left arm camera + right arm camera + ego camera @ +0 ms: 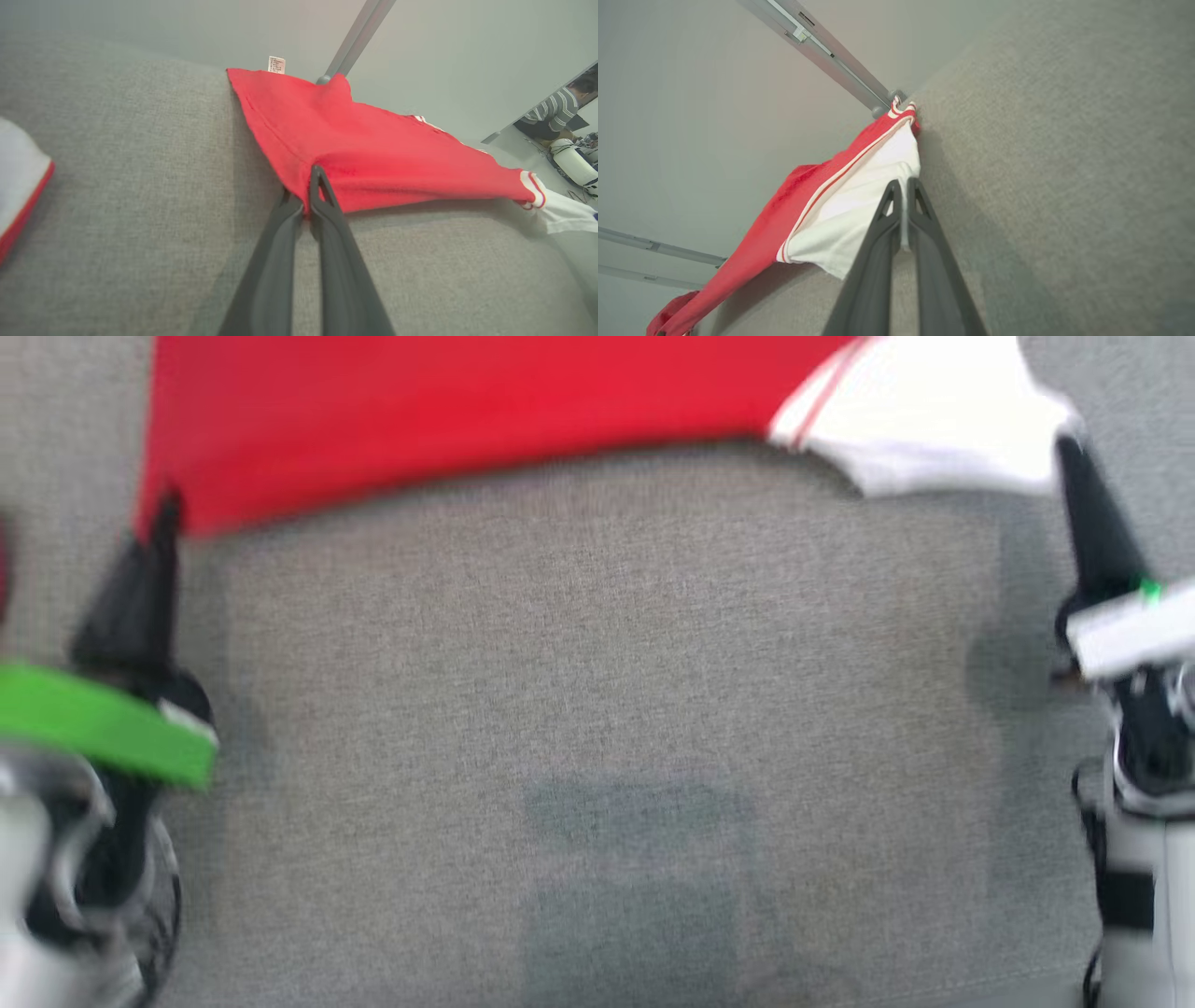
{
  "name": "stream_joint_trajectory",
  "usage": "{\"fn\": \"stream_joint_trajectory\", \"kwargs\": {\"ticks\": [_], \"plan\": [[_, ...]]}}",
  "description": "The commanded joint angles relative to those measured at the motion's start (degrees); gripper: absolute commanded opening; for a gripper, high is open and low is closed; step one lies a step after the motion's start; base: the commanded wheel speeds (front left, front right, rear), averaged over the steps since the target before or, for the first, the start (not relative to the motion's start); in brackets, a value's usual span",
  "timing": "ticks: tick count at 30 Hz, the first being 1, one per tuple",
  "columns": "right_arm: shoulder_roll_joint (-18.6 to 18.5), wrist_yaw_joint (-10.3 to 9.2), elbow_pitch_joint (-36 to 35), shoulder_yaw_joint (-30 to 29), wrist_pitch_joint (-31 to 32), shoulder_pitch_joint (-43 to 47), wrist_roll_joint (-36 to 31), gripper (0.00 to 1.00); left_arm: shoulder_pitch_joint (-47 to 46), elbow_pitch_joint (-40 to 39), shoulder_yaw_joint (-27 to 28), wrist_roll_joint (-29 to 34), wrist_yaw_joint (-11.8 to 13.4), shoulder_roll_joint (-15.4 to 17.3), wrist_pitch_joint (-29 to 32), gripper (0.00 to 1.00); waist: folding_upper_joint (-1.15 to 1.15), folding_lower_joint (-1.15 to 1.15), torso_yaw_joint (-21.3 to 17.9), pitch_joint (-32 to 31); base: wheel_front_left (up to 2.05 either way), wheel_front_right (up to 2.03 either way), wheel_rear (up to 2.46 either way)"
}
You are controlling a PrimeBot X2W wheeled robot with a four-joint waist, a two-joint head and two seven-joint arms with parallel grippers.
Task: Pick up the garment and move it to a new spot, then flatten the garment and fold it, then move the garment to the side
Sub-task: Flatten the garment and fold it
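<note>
Garment (467, 411) looks soft, light and limp, best held at outer corners: left tool (306, 191) pinches its red corner, right tool (904, 186) its white one.

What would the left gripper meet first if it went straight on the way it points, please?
The garment: the left gripper is shut on its red edge, so more red cloth likely lies straight ahead.

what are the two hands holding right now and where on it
Both hold the red and white fabric garment: the left hand pinches a corner of its red edge, and the right hand pinches the edge of its white section.
</note>
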Motion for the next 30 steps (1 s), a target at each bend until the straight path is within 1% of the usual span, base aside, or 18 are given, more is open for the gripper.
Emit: {"fn": "stream_joint_trajectory", "kwargs": {"ticks": [1,2,3,4,5,6,8,10,12,15,17,18,20,22,24,26,28,30], "plan": [[0.98,-0.07,-3.29,-1.24,0.94,8.00,0.63,0.00,8.66,-3.71,0.16,0.35,2.41,0.71,-2.04,0.00,0.17,0.00,0.31,-7.45,0.00,0.00,0.00],[1.47,-0.07,-4.68,-1.77,1.22,11.24,1.04,0.00,12.47,-5.52,0.05,0.23,3.53,0.81,-2.89,0.00,0.17,0.00,0.32,-8.33,0.00,0.00,0.00],[2.31,-0.07,-6.89,-2.02,1.30,18.17,1.86,0.00,20.20,-8.12,-0.18,-0.66,4.93,-0.23,-5.00,0.00,0.17,0.00,0.38,-10.35,0.00,0.00,0.00],[2.54,-0.07,-7.66,-1.93,0.90,21.64,1.82,0.00,23.73,-8.68,-0.17,-0.53,5.98,-0.34,-6.28,0.00,0.17,0.00,0.44,-11.42,0.00,0.00,0.00],[2.76,-0.07,-8.25,-1.91,0.81,24.95,2.54,0.00,27.05,-9.17,-0.13,-0.55,6.89,-0.59,-7.42,0.00,0.17,0.00,0.42,-12.23,0.00,0.00,0.00],[2.76,-0.07,-8.25,-1.91,0.81,24.95,2.54,0.00,27.05,-9.17,-0.13,-0.55,6.89,-0.59,-7.42,0.00,0.17,0.00,0.42,-12.23,0.00,0.00,0.00],[2.95,-0.07,-9.41,-1.03,0.41,30.91,2.93,0.00,33.02,-9.88,-0.10,-0.50,8.53,-1.79,-9.36,0.00,0.17,0.00,0.14,-13.65,0.00,0.00,0.00],[2.96,-0.08,-10.12,-0.62,-0.17,36.40,4.43,0.00,38.54,-11.35,0.00,-1.46,9.22,-3.69,-10.69,0.00,0.17,0.00,-0.21,-14.81,0.00,0.00,0.00],[3.04,-0.07,-10.77,-0.24,-1.17,41.35,6.47,0.00,43.40,-12.96,0.30,-1.04,9.98,-5.00,-11.60,0.00,0.17,0.00,-0.26,-15.45,0.00,0.00,0.00],[3.05,-0.06,-12.40,0.62,-2.24,45.96,8.81,0.00,48.31,-15.24,0.42,-0.83,10.04,-6.90,-12.13,0.00,0.17,0.00,-0.18,-15.55,0.00,0.00,0.00],[3.07,-0.04,-13.70,1.64,-2.28,46.62,9.70,0.00,49.57,-16.94,0.90,-0.48,10.28,-6.86,-12.12,0.00,0.17,0.00,-0.60,-15.09,0.00,0.00,0.00],[3.08,-0.04,-14.11,2.11,-2.21,46.43,10.24,0.00,49.72,-17.74,0.87,-0.31,10.39,-6.29,-11.68,0.00,0.17,0.00,-0.74,-14.89,0.00,0.00,0.00],[3.09,-0.04,-15.35,2.93,-1.65,45.08,10.48,0.00,48.72,-19.87,0.85,-0.02,10.90,-4.86,-9.87,0.00,0.17,0.00,-1.02,-14.60,0.00,0.00,0.00],[3.09,-0.03,-16.54,3.19,-0.85,43.28,11.12,0.00,46.94,-22.18,0.61,0.38,11.33,-2.09,-6.42,0.00,0.17,0.00,-1.08,-14.41,0.00,0.00,0.00],[2.92,-0.03,-17.97,3.06,0.58,40.28,9.47,0.00,45.15,-24.48,1.37,0.17,12.47,0.60,-2.92,0.00,0.17,0.00,-1.38,-14.02,0.00,0.00,0.00],[2.93,-0.03,-18.13,2.28,2.30,36.40,8.35,0.00,42.94,-26.77,2.82,-1.35,13.90,2.42,0.36,0.00,0.17,0.00,-1.96,-13.40,0.00,0.00,0.00],[2.99,-0.03,-17.15,1.37,4.35,31.99,6.90,0.00,39.67,-28.35,4.35,-2.77,15.17,4.00,3.44,0.00,0.17,0.00,-2.22,-12.75,0.00,0.00,0.00],[3.07,-0.03,-16.18,1.65,6.65,26.80,5.55,0.00,36.28,-29.16,5.26,-4.31,16.67,4.91,6.66,0.00,0.17,0.00,-2.61,-11.71,0.00,0.00,0.00]]}}
